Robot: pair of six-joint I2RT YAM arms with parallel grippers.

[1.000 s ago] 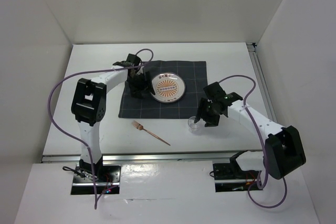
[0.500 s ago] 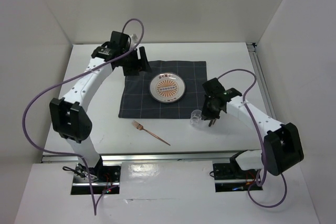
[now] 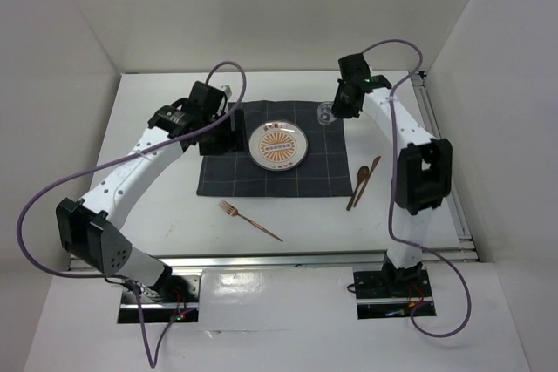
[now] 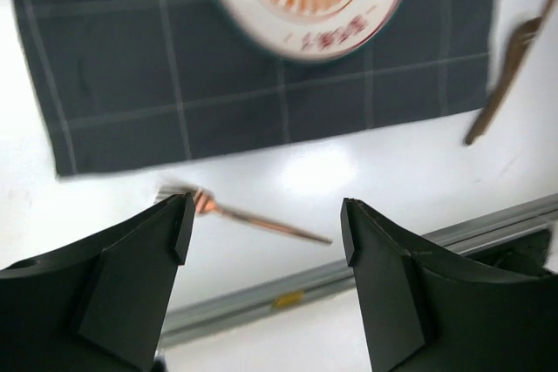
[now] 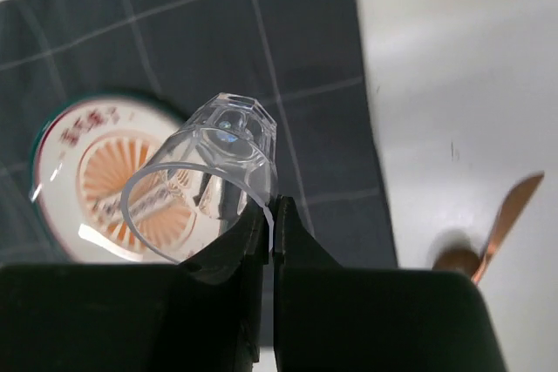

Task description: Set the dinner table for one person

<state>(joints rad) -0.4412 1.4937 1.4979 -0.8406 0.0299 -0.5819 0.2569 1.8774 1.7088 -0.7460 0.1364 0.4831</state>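
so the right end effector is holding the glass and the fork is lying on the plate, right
Not quite. The right end effector does hold the glass, but the fork lies on the white table, off the cloth's near edge, not on the plate. The top view shows it.

I'm working in a robotics lab cell: plain white walls (image 3: 288, 6) box in a rail-edged white tabletop (image 3: 314, 224), with arm bases (image 3: 388, 287) bolted at 6 o'clock.
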